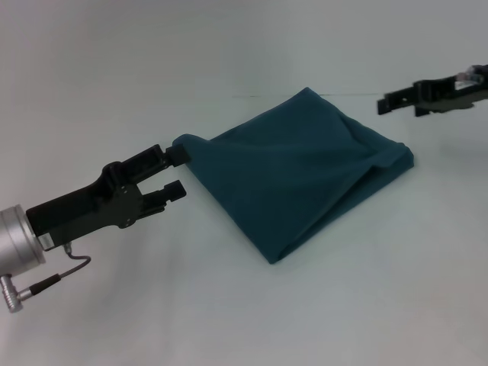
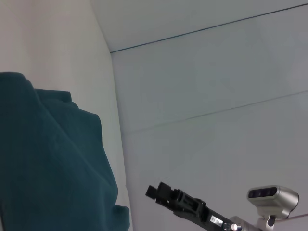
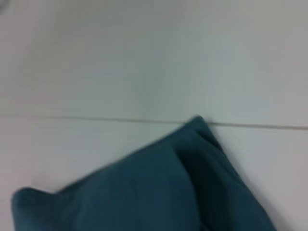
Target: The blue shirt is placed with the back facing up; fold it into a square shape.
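The blue shirt (image 1: pixel 301 168) lies folded into a rough diamond on the white table, plain side showing, with loose folds along its right edge. My left gripper (image 1: pixel 175 172) hovers near the shirt's left corner and is open. Its upper finger (image 1: pixel 163 157) is well above that slightly raised corner, and its lower finger holds nothing. My right gripper (image 1: pixel 387 103) hovers above the table beyond the shirt's right corner, apart from the cloth. The left wrist view shows the shirt (image 2: pixel 48 159) close up and the right gripper (image 2: pixel 153 191) farther off. The right wrist view shows the shirt's far corner (image 3: pixel 195 126).
The white table (image 1: pixel 229 305) stretches bare all around the shirt. A thin seam line (image 1: pixel 252 96) runs across the table behind the shirt's far corner.
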Robot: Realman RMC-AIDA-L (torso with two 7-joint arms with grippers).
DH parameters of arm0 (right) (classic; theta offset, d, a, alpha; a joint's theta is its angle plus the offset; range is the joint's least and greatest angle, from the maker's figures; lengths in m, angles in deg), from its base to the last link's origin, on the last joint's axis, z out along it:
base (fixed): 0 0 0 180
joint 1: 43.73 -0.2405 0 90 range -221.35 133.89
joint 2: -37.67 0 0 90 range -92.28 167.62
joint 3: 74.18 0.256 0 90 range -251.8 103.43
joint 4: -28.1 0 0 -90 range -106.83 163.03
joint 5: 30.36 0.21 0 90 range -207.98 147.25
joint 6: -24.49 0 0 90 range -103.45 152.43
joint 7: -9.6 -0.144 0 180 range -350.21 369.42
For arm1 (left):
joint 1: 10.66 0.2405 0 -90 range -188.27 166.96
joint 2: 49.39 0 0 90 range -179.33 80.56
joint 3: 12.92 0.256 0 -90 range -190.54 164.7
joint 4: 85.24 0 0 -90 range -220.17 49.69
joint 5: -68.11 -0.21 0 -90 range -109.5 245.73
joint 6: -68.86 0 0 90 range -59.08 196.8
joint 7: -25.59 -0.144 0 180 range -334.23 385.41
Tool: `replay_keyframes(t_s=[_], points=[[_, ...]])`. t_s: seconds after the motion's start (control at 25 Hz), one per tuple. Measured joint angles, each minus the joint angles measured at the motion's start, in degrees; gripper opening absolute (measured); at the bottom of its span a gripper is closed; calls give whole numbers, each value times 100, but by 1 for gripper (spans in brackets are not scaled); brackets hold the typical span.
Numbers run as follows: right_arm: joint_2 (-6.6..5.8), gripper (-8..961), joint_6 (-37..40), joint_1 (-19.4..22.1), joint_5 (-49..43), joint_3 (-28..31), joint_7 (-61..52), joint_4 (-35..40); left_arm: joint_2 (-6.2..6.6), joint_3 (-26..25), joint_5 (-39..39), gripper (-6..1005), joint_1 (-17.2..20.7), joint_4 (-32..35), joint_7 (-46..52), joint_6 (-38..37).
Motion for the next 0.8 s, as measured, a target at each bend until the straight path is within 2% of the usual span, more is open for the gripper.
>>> replay_keyframes(t_s=[0.08,0.28,0.44,0.64,0.8], points=[[75,857,-253,25,260,7,181,-155,-3,-1,-1,907,-7,-4,-1,25],[165,857,-908,32,741,-24,506,-685,-9,-5,-3,906,-72,-26,1,125],[217,857,-934,23,748,-40,557,-716,3,8,-9,906,-103,-26,47,152],[79,857,-532,28,772,-33,418,-558,0,110,-625,906,-220,-30,509,436],[-57,856,-198,-4,765,-19,219,-419,-102,437,-935,906,-432,-87,887,883]])
